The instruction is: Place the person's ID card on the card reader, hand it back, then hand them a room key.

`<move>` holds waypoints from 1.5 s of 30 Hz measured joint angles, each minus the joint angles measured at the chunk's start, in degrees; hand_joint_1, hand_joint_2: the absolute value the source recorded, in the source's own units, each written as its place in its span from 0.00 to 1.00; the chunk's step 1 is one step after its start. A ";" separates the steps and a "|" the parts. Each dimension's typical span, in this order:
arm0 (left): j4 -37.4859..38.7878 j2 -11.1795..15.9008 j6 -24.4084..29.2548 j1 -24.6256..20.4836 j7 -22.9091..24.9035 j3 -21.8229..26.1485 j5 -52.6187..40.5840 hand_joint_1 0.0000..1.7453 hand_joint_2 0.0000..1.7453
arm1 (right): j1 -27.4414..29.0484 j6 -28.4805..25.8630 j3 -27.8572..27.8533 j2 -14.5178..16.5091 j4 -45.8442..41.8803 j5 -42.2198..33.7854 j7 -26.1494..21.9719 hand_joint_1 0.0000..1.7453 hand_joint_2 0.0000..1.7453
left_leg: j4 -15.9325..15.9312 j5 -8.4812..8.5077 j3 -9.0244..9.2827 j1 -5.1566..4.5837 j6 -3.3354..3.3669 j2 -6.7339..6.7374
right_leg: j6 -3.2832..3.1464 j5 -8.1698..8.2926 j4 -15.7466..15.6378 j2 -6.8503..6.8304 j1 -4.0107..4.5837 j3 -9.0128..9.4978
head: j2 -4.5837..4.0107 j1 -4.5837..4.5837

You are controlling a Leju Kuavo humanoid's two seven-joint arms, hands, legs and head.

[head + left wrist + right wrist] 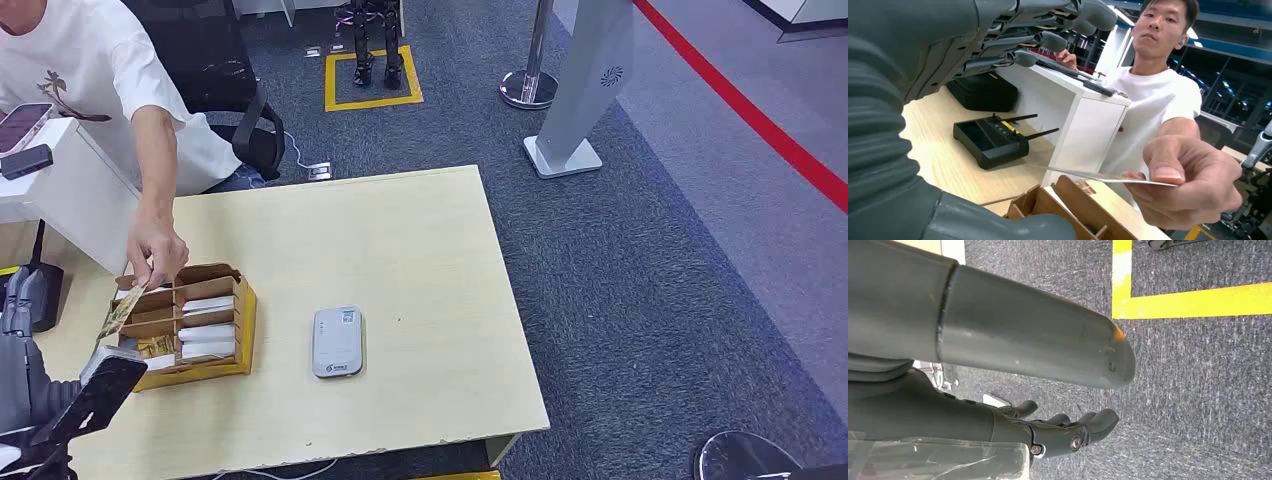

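the person's hand (pixel 1188 182) offers a thin, stiff, slick id card (pixel 1088 175); pinch its free edge. left hand (pixel 1013 35) spread, empty; right hand (pixel 1063 432) loosely apart, empty.

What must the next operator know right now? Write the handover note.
Left hand: open, raised by the person's hand.
Right hand: open, hanging over the floor.
The person pinches a card above the wooden key box; the robot does not hold it.
Card reader: on the table, nothing on it.
Left, by the look of it: take the card, then all steps.
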 joint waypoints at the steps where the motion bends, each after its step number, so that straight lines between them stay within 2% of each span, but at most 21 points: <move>1: 0.09 0.02 -0.03 -0.04 0.05 0.00 -0.08 0.00 1.00 | 0.00 0.00 0.00 0.00 0.00 0.00 0.00 0.00 0.00 | 0.00 0.00 0.00 0.00 0.00 0.00 | 0.00 0.00 0.00 0.00 0.00 0.00 | 0.00 0.00; 4: 0.55 0.19 -0.26 -0.26 0.26 0.00 -0.56 0.08 1.00 | 0.00 0.02 0.01 0.00 0.00 0.03 0.00 0.00 0.00 | 0.00 0.00 0.00 0.00 0.00 0.00 | 0.00 0.00 0.00 0.00 0.00 -0.01 | 0.00 0.01; 5: 0.70 0.27 -0.44 -0.37 0.33 0.00 -0.74 0.33 1.00 | 0.00 0.04 0.01 0.00 0.00 0.05 0.00 0.00 0.00 | 0.00 0.00 0.00 0.00 0.00 0.00 | 0.00 0.00 0.00 0.00 0.00 -0.01 | 0.00 0.01; 8: 1.11 0.49 -1.04 -0.72 0.55 -0.02 -1.11 1.00 1.00 | 0.01 0.09 0.01 0.00 0.00 0.08 0.00 0.00 0.00 | 0.00 0.00 0.00 0.00 0.00 0.00 | 0.00 0.00 0.00 0.00 0.00 -0.01 | 0.01 -0.01; 40: 1.82 1.23 -3.04 -1.17 0.80 -0.02 0.34 1.00 1.00 | 0.04 1.07 -0.01 0.00 0.00 1.99 0.42 0.00 0.00 | 0.02 0.00 0.00 0.01 0.00 0.01 | 0.01 0.01 0.00 0.01 0.00 -0.01 | 0.00 0.01; 45: 2.52 1.71 -4.26 -2.66 0.90 -0.08 -0.83 1.00 1.00 | -0.02 1.15 -0.01 0.00 0.00 2.93 0.48 0.00 0.00 | 0.03 0.01 0.00 0.01 0.00 0.01 | 0.01 0.01 0.00 0.00 0.00 -0.02 | 0.00 0.01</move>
